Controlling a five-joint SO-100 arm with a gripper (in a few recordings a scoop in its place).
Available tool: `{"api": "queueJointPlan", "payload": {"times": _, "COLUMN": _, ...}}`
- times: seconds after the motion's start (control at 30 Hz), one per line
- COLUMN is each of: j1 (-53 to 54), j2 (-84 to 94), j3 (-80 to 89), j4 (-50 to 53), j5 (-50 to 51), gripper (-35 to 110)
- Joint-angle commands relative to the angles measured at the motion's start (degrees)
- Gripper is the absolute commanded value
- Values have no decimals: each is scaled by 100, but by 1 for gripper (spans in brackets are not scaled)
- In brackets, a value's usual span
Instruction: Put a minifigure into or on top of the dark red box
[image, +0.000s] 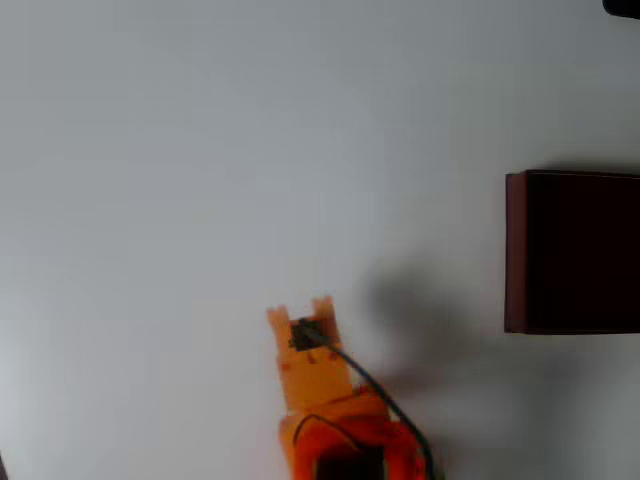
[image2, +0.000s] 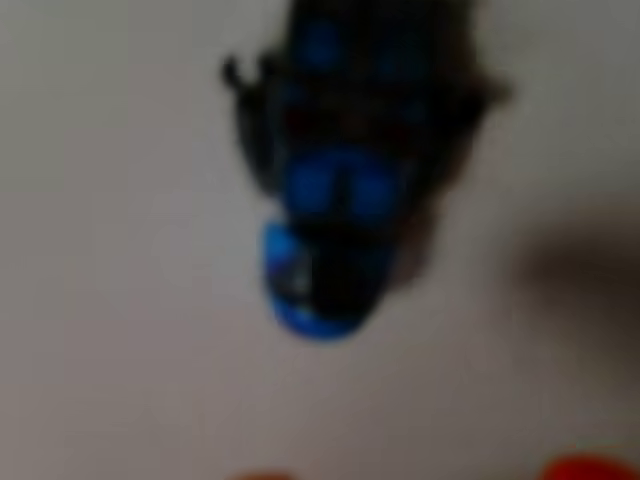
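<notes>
The minifigure (image2: 338, 188) appears very close and blurred in the wrist view, a dark shape with blue patches and a rounded blue end, lying on the white table. Two orange fingertips (image2: 590, 468) peek in at the bottom edge, wide apart, with the figure beyond them and nothing held between them. In the overhead view my orange gripper (image: 300, 308) points up from the bottom centre with its two tips spread, open. The dark red box (image: 515, 250) sits at the right edge, thin red walls around a near-black interior, well to the right of the gripper and cut off by the frame.
The white table (image: 200, 150) stretches wide to the left and above the gripper. A black cable (image: 385, 400) runs along the arm. A small dark object (image: 622, 6) shows at the top right corner.
</notes>
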Motion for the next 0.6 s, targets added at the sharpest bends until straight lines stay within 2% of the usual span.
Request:
{"api": "queueJointPlan", "payload": {"times": 0.0, "j1": 62, "j2": -97, "j3": -264, "j4": 167, "j5": 712, "gripper": 13}}
{"api": "queueJointPlan", "payload": {"times": 0.13, "j1": -141, "j2": -237, "j3": -264, "j4": 114, "j5": 1318, "gripper": 16}}
{"api": "queueJointPlan", "payload": {"times": 0.33, "j1": -176, "j2": -220, "j3": -158, "j4": 97, "j5": 1714, "gripper": 17}}
{"api": "queueJointPlan", "payload": {"times": 0.57, "j1": -589, "j2": -360, "j3": 26, "j4": -510, "j5": 2329, "gripper": 17}}
